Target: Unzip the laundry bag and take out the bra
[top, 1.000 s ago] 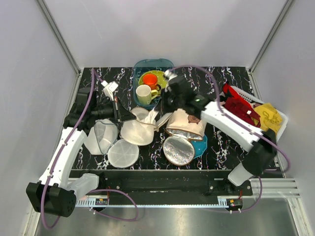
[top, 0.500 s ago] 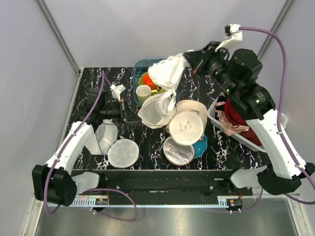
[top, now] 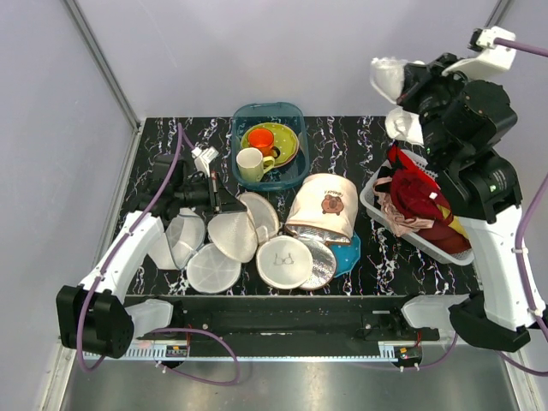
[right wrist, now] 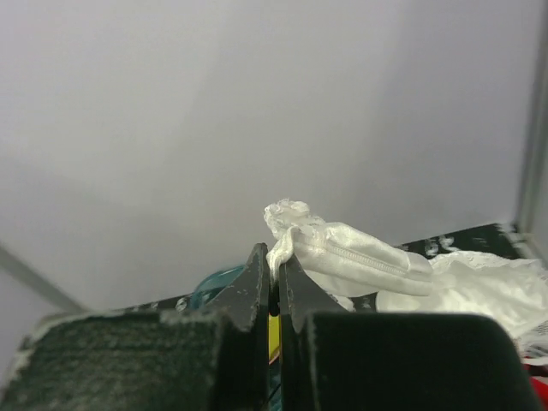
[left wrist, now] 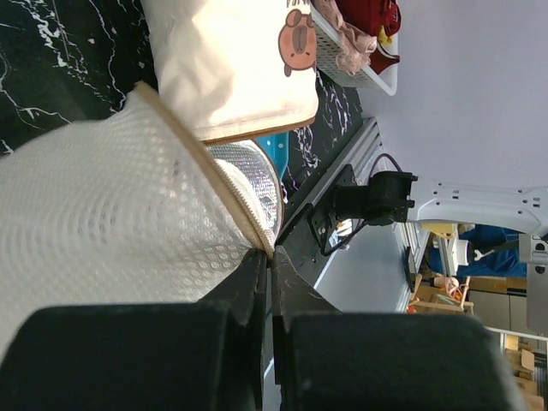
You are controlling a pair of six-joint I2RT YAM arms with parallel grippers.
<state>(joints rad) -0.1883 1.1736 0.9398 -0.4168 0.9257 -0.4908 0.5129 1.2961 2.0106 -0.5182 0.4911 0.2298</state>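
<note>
The laundry bag (top: 285,261), round white mesh with a small black bra drawing, hangs near the table's front centre, and my left gripper holds it. My left gripper (top: 220,204) is shut on the tan zip edge of the laundry bag (top: 233,235), which also shows in the left wrist view (left wrist: 111,223) at my gripper (left wrist: 267,257). My right gripper (top: 396,81) is raised high at the back right, shut (right wrist: 274,257) on the white bra. Dark red cloth (top: 438,233) lies in the basket.
The cream cylindrical bag (top: 324,205) with a brown emblem lies beside the laundry bag, its silver lid (top: 324,264) in front. A teal tub (top: 291,111) holds mugs and a plate. A white basket (top: 370,199) at the right holds red, pink and yellow garments. Mesh pieces (top: 184,235) lie at the left.
My right gripper rose and swung to the back right with the white bra. The laundry bag dropped to the table's front centre. The left gripper stayed put.
</note>
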